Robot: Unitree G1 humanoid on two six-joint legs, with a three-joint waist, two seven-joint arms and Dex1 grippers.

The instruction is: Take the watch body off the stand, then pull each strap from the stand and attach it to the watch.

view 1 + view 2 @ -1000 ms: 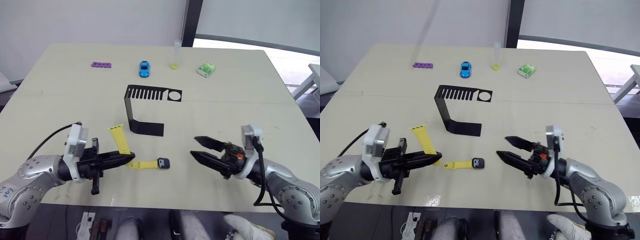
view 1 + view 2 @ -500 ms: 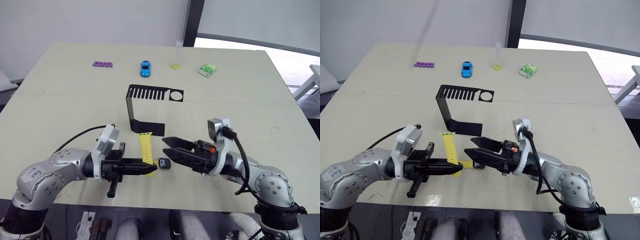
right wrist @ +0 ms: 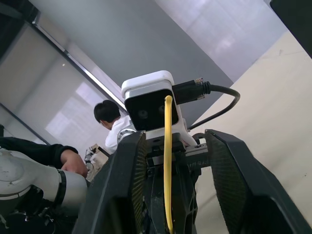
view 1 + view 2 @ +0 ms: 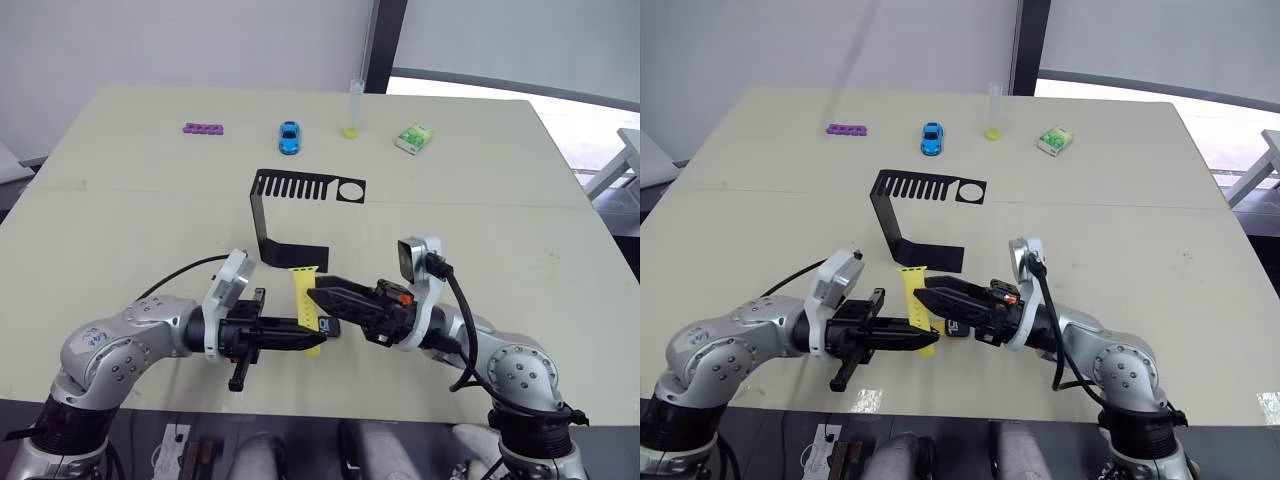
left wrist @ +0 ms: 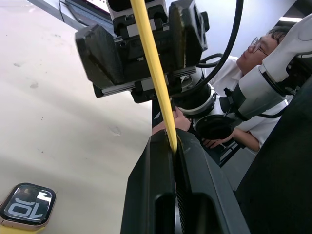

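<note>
Left eye view: we see the left gripper (image 4: 308,337) clenched on one narrow yellow flexible strap (image 4: 305,305), holding it up off the beige table (image 4: 470,200), just in front of the flat base of the thin black sheet-metal C-shaped stand (image 4: 290,212). The right gripper (image 4: 322,300) meets it head-on, its fingers partly open to either side of that strap. The small rounded-square black watch body (image 4: 324,324) lies on the table under the right gripper, mostly hidden.

Right eye view: same layout; the watch body (image 4: 955,327) peeks out below the right fingers.

Left wrist view: our two left fingers (image 5: 161,195) pinch the strap's end; the watch body (image 5: 27,205) lies flat on the table, white digits showing, a second yellow strap (image 5: 22,228) at its edge. A person sits in the background.

Right wrist view: right fingers (image 3: 231,190) apart, yellow strap edge-on between them, touching neither.
</note>
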